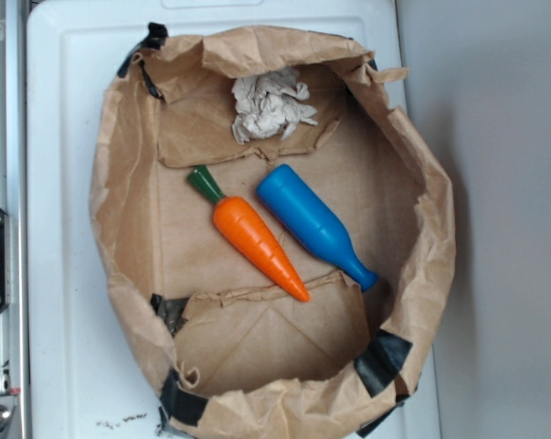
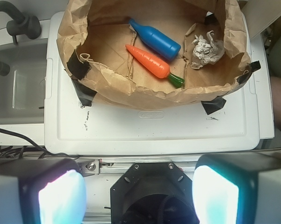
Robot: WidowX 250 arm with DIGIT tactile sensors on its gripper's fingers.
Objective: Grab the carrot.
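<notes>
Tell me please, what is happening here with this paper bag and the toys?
Nothing is being handled yet. A robot arm is set to grab the carrot, which lies inside a rolled-down brown paper bag on a white board, beside a blue bottle and near a crumpled paper wad. In the wrist view the claw is open and empty, well short of the bag.

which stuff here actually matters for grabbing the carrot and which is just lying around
Part of the job:
- carrot, lying in the paper bag tray beside the bottle
- gripper, open, held back from the tray

Just lying about:
- blue bottle
- crumpled paper wad
- brown paper bag tray holding them all
- white board under it
- sink
</notes>
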